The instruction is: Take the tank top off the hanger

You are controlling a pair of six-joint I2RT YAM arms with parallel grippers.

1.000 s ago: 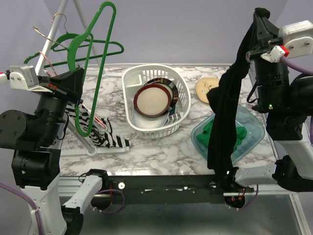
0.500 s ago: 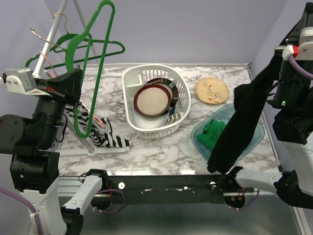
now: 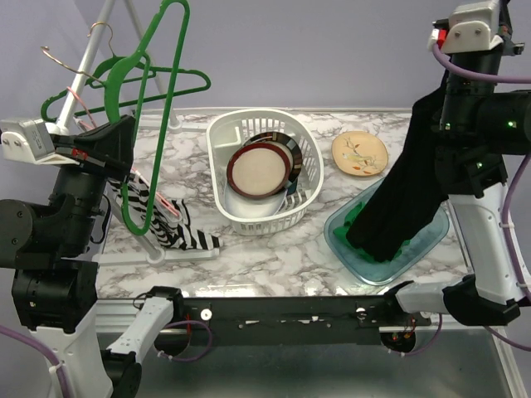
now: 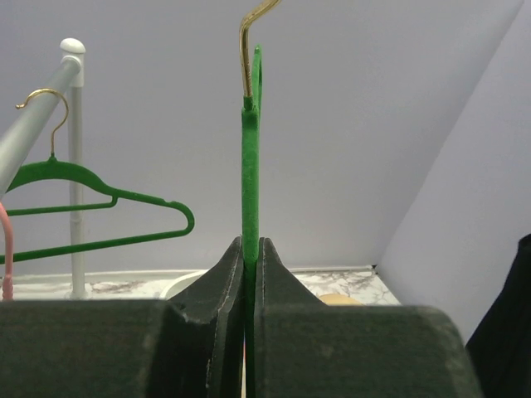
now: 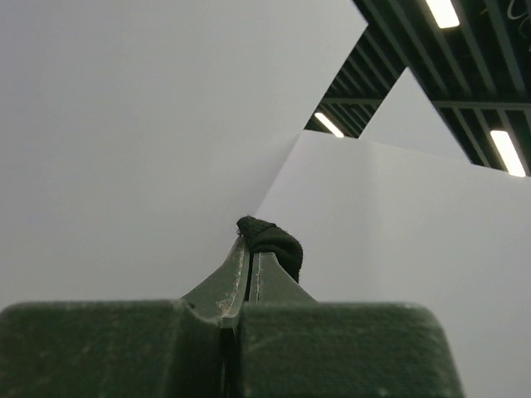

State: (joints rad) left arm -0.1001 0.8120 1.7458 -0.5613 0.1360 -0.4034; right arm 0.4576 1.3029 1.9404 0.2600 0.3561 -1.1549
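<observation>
**Q:** Where is the top [image 3: 406, 191] recorded relative to the hanger [image 4: 250, 182]?

**A:** Well apart, to its right. It is gripped at its upper end by the right tool [image 5: 249, 247] and hung lengthwise, with its lower end laid in the bin [image 3: 412, 253]. The hanger is clamped upright and bare in the left tool [image 4: 250, 249].

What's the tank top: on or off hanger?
Off. The tank top hangs from right gripper; green hanger in left gripper is bare.

The tank top [image 3: 405, 186] hides most of the green cloth [image 3: 355, 217] beneath it. The left wrist view's edge crops it at four o'clock.
</observation>
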